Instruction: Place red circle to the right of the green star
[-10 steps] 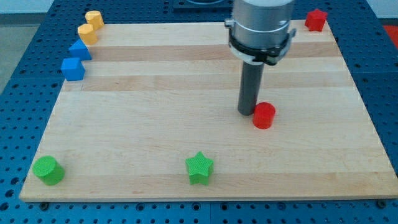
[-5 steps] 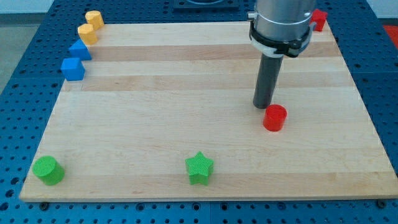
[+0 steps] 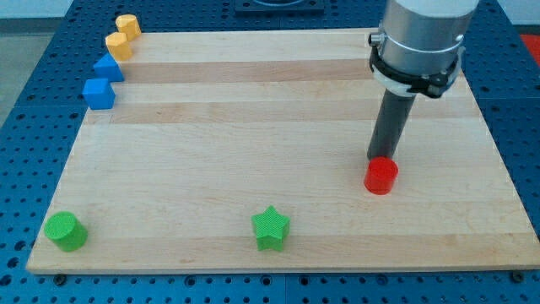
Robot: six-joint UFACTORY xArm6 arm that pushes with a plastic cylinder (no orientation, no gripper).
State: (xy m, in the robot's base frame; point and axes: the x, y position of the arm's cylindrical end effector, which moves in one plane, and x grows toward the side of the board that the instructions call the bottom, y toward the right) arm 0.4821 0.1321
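The red circle (image 3: 380, 176) lies on the wooden board (image 3: 211, 152) at the view's right of centre. My tip (image 3: 381, 159) stands right behind it, at its top edge, touching or nearly touching it. The green star (image 3: 271, 229) lies near the board's bottom edge, to the lower left of the red circle, well apart from it.
A green circle (image 3: 65, 230) sits at the bottom left corner. Two blue blocks (image 3: 99, 93) (image 3: 108, 67) and two yellow blocks (image 3: 119, 45) (image 3: 127, 25) line the top left edge. The arm's body hides the top right corner.
My tip has moved to the view's right and slightly down. The red circle has slid right and down with it, from about the board's middle right toward the right side.
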